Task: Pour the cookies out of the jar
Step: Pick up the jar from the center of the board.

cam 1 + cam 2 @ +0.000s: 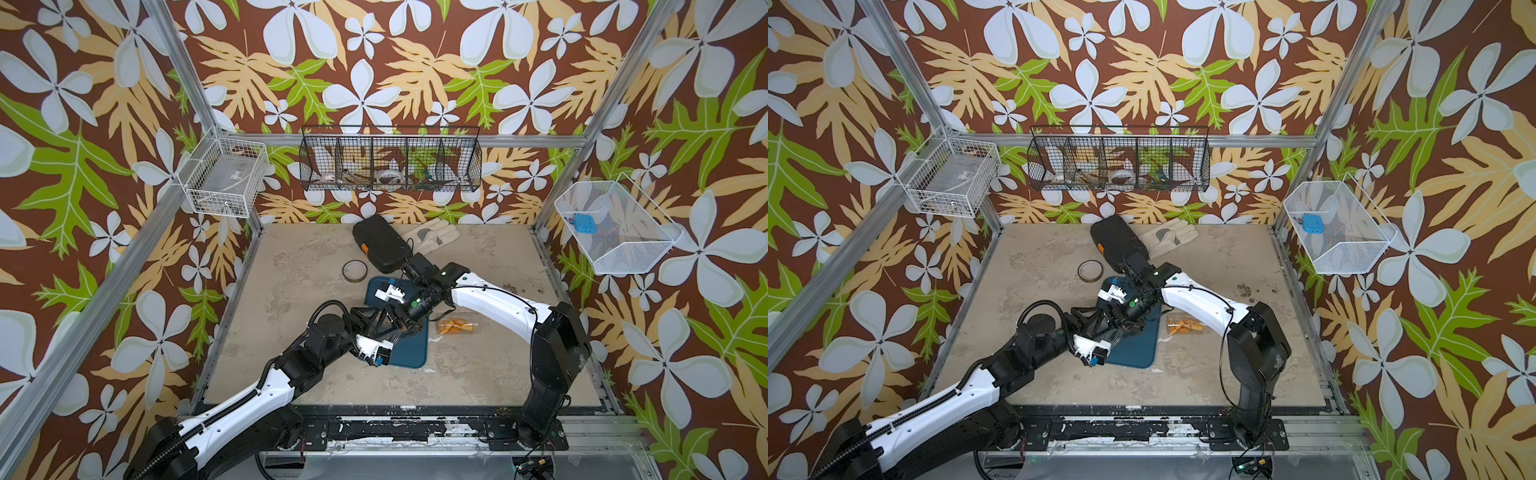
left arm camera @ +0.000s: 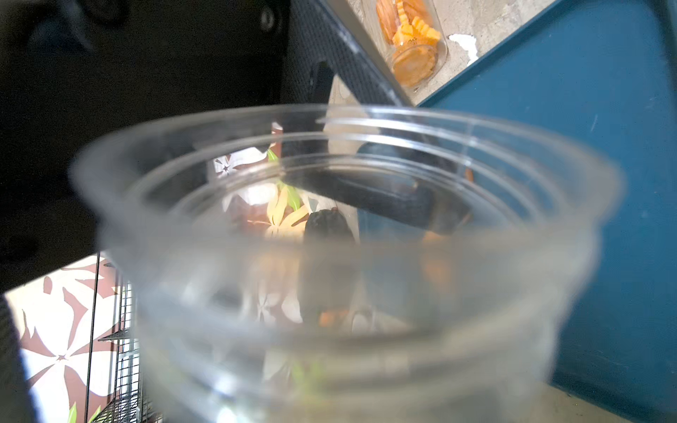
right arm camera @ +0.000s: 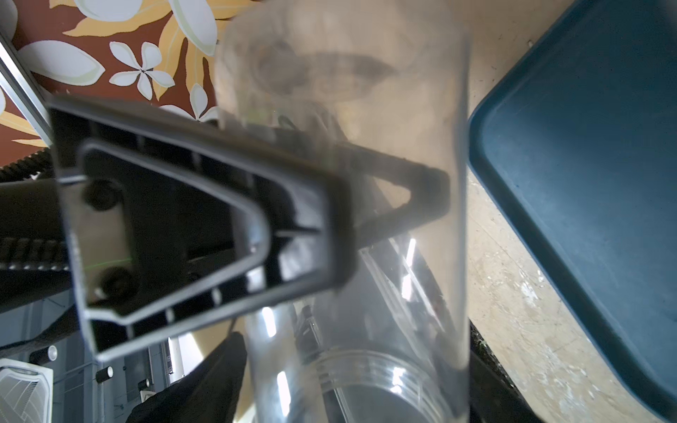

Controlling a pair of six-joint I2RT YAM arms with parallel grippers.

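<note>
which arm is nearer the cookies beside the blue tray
Right. The right arm passes just behind the cookies; the left arm is across the blue tray, with the left gripper on the clear jar.

clear ribbed plastic jar (image 2: 348, 278), glossy and smooth; dark blue plastic tray (image 1: 411, 351), matt, lightly scuffed; mottled beige surface (image 1: 478, 374), rough and worn; black wire-metal basket (image 1: 390, 164); pale, matt work glove (image 1: 434, 235).
</note>
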